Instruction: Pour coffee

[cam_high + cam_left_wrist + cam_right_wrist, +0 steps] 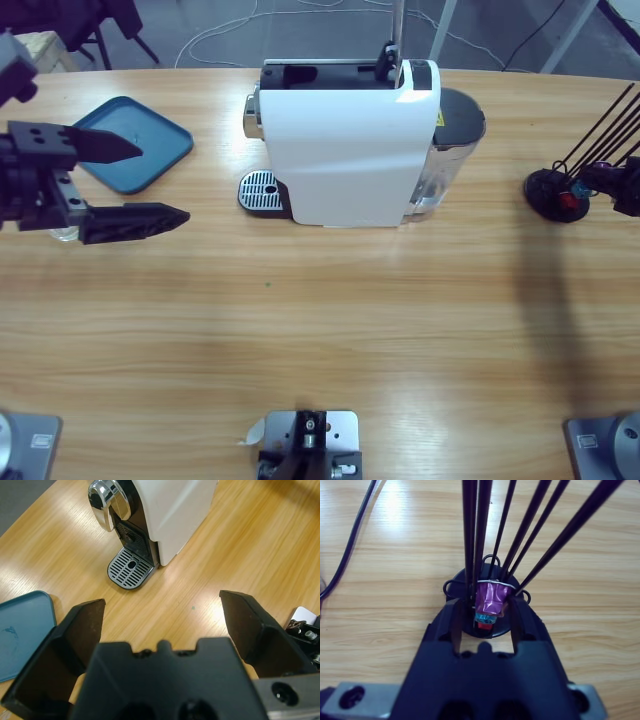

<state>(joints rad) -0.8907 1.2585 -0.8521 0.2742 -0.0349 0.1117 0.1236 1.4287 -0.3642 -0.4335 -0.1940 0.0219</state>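
The white coffee machine (345, 150) stands at the table's middle back, its chrome spout (102, 500) over the grated drip tray (261, 190), which holds no cup. My left gripper (164, 182) hovers open and empty at the left, its jaws wide apart and pointing toward the drip tray (130, 568). A small clear object (62, 233) peeks out beneath it. At the far right my right gripper (580, 192) reaches into the base of a black wire stand (548, 192). There its jaws sit close on either side of a purple capsule (490, 600).
A blue tray (120, 115) lies at the back left, beside my left gripper. The machine's dark water tank (455, 130) is on its right side. The stand's thin black rods (530, 535) fan out over my right gripper. A black cable (350, 545) crosses the wood nearby.
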